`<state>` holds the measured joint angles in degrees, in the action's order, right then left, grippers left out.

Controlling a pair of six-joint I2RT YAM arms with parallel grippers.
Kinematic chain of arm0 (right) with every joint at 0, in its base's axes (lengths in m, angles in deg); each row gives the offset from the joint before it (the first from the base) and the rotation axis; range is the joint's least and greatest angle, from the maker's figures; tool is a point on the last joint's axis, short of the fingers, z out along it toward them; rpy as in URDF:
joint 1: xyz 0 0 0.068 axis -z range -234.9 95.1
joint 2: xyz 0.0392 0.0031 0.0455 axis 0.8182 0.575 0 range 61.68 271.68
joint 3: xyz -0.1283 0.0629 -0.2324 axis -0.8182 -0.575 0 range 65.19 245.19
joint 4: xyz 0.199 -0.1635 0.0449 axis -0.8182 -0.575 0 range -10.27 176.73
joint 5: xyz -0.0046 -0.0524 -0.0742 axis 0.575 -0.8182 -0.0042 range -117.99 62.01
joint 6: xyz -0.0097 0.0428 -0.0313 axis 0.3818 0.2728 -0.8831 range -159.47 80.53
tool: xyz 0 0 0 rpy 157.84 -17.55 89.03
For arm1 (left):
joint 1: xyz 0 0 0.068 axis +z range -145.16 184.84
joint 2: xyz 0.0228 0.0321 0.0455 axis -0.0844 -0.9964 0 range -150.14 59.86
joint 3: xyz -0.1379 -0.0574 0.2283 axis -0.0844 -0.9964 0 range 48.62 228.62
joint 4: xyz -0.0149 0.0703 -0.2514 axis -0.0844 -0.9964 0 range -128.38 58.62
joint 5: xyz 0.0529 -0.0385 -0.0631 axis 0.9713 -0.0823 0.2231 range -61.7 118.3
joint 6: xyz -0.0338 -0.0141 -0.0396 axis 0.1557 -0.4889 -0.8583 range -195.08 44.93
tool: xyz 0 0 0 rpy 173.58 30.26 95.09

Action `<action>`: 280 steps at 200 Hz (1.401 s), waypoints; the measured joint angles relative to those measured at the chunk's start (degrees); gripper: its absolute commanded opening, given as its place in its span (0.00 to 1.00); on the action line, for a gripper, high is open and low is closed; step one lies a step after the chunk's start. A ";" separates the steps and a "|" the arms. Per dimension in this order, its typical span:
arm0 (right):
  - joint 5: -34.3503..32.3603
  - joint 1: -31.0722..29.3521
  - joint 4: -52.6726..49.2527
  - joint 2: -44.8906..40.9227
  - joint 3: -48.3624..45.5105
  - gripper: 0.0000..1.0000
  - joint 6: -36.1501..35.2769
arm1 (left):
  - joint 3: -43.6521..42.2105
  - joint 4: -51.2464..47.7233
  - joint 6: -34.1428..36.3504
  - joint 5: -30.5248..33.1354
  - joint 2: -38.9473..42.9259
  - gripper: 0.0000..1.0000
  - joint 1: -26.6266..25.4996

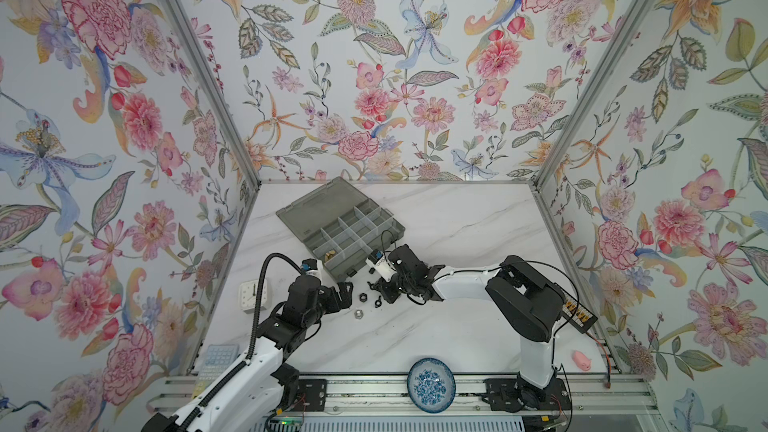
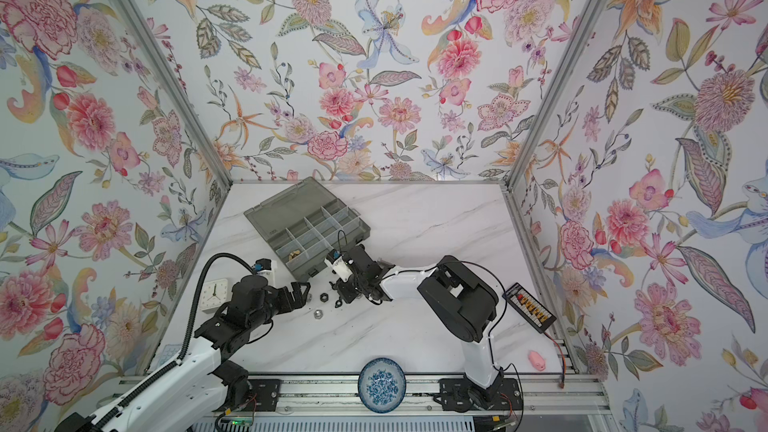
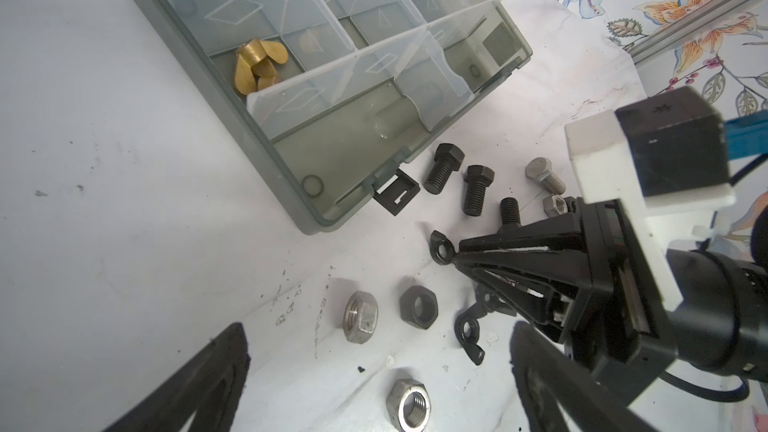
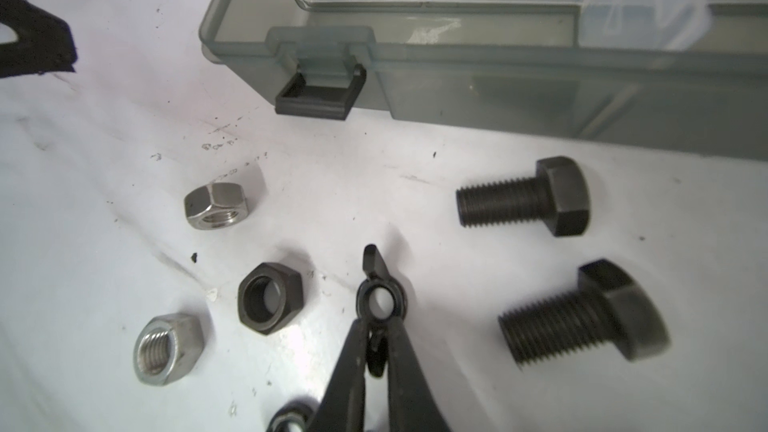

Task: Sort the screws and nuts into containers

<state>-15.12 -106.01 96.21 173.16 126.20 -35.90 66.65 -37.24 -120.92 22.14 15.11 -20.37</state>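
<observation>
The grey organizer box [image 1: 316,205] lies open in both top views, its containers [image 3: 332,27] split by clear dividers; brass wing nuts [image 3: 257,64] sit in one. Loose on the table in front are black screws [image 3: 444,168], a silver screw [image 3: 544,176], and silver nuts [image 3: 361,317] and black hex nuts [image 3: 419,307]. My right gripper [image 4: 379,320] is slightly open around a black wing nut [image 4: 380,305], low by the table. Another black wing nut [image 3: 469,334] lies beside it. My left gripper [image 3: 378,328] stands open over a silver nut [image 3: 409,407], holding nothing.
A blue-and-white dish [image 1: 431,384] rests at the front rail. A white clock [image 1: 253,293] sits left of the left arm. At the right are a pink toy [image 1: 582,360] and a black board [image 1: 579,312]. The box's black latch [image 4: 320,95] hangs open.
</observation>
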 measured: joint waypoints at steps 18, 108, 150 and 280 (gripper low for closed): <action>0.00 0.00 -0.39 0.02 0.59 0.14 -0.24 | 0.00 -0.33 0.00 0.44 0.37 0.99 0.00; 0.17 0.00 -1.97 1.79 2.56 0.26 -0.87 | 0.00 -0.52 0.00 0.63 0.90 0.99 0.00; 0.17 0.00 -2.45 2.69 4.28 0.29 -1.05 | 0.00 -0.52 0.00 0.61 0.94 0.99 0.00; 1.25 0.00 -2.21 5.77 7.19 0.11 -1.40 | 0.00 -0.52 0.02 0.63 0.94 0.99 0.00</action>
<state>-13.88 -106.01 94.00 178.93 133.39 -37.30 66.65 -37.77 -120.90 22.78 16.05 -20.37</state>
